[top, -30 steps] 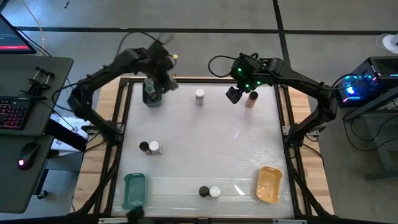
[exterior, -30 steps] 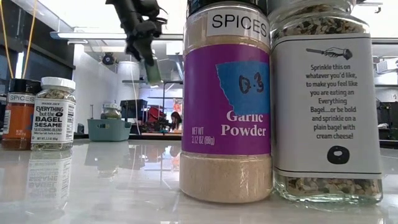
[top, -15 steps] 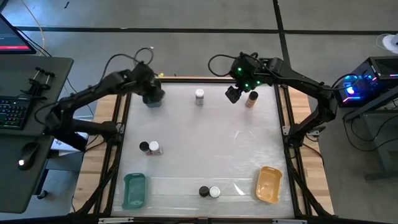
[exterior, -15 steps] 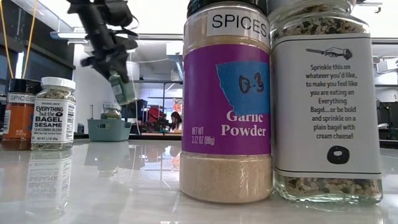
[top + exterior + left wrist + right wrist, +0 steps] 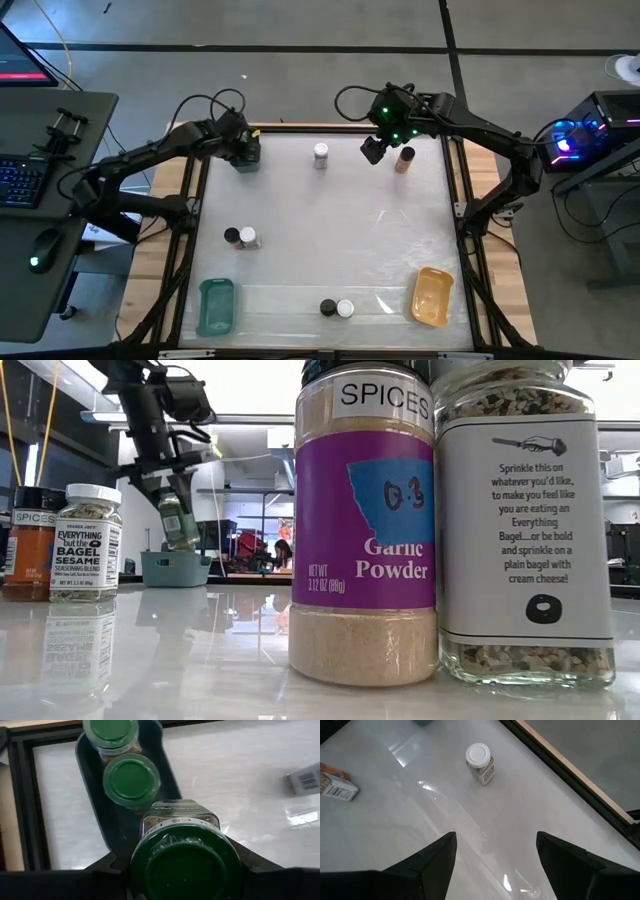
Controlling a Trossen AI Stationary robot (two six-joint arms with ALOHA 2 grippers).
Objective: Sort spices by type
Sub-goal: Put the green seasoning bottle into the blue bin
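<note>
Green lids mark the group that is being collected at the far left corner of the table: the left gripper [image 5: 185,870] holds a green-lidded jar [image 5: 186,865] between its fingers, just above a dark tray [image 5: 97,785] where two more green-lidded jars [image 5: 131,779] already stand in a row. The held jar hangs lid toward the wrist, so it can probably go down upright beside the others, in the free end of the tray. The right gripper [image 5: 495,855] waits over the far middle of the table with its jaws wide and empty; a white-lidded jar [image 5: 480,764] stands ahead of it, which looks like a possible next pick. Other jars are in mixed pairs, a black lid touching a white lid, near the left side [image 5: 240,237] and at the near edge [image 5: 336,308], between the teal tray [image 5: 216,305] and the orange tray [image 5: 433,295], so most of the sorting is not yet done.
</note>
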